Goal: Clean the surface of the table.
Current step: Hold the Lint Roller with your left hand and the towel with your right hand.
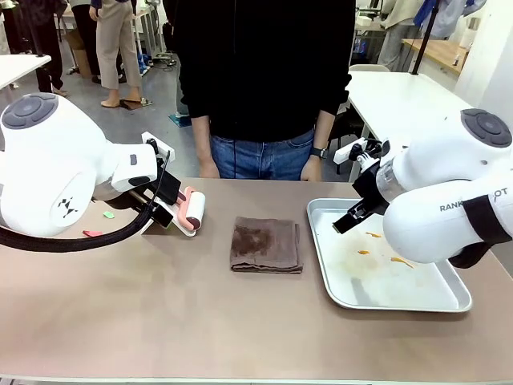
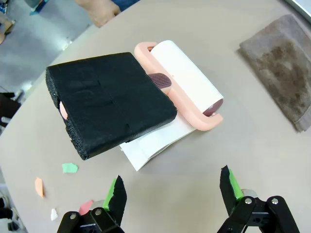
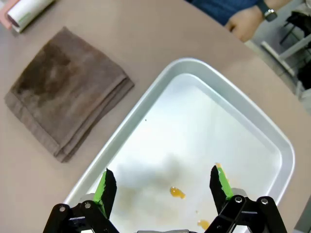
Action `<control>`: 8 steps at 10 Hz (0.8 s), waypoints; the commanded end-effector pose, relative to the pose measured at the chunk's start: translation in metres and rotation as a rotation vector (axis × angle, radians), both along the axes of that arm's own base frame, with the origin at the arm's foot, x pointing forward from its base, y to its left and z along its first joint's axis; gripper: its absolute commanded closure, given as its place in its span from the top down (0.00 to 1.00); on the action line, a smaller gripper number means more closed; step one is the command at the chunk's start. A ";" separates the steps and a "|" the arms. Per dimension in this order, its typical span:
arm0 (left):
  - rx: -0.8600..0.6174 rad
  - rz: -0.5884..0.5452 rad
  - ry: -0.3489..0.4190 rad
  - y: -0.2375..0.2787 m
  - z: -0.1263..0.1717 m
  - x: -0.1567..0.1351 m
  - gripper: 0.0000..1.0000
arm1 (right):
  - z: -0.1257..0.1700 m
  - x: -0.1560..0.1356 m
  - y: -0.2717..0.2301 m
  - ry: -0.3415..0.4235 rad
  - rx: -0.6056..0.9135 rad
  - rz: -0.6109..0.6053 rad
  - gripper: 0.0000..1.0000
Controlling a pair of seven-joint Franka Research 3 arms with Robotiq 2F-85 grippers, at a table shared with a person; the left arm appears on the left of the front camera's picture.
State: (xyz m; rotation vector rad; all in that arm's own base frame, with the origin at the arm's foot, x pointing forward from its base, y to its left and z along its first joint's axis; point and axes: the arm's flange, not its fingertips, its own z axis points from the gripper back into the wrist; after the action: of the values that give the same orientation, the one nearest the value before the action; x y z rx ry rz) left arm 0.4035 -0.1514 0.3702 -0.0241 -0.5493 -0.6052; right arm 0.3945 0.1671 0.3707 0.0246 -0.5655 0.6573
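Front: desk (image 1: 160, 321) spanned the frame, with lint roller (image 1: 192, 210) at left, brown towel (image 1: 266, 245) mid, metal tray (image 1: 417, 285) right.
Left wrist: left gripper (image 2: 172, 191) spread, empty, over the desk near the lint roller and paper scraps (image 2: 69, 168).
Right wrist: right gripper (image 3: 163, 187) spread, empty, over the stained metal tray.

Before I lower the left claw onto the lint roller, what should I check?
1. Left claw open: ok.
2. Lint roller lying on a white stand, black foam handle toward the claw: ok.
3. Handle centred under the claw: cannot tell.
4. Right claw open over the metal tray, out of the way: ok.
5. Person's hand at the far edge, apart from the roller: ok.
6. Paper scraps on the table: not ok, uncleaned.
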 end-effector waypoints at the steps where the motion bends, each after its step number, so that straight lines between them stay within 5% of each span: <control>1: 0.000 -0.001 0.000 0.000 0.000 0.000 1.00 | 0.000 0.000 0.000 0.000 0.001 0.000 1.00; 6: -0.007 -0.019 -0.038 0.009 0.017 -0.007 1.00 | 0.020 -0.011 -0.009 0.056 0.050 0.025 1.00; 8: -0.007 0.043 0.028 0.022 0.042 -0.014 1.00 | 0.051 -0.030 -0.019 0.106 0.092 -0.024 1.00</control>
State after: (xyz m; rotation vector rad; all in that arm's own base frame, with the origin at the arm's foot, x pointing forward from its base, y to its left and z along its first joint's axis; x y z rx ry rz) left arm 0.4006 -0.1451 0.3963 -0.0232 -0.5707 -0.5947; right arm 0.3801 0.1678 0.3989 0.0968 -0.5209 0.6185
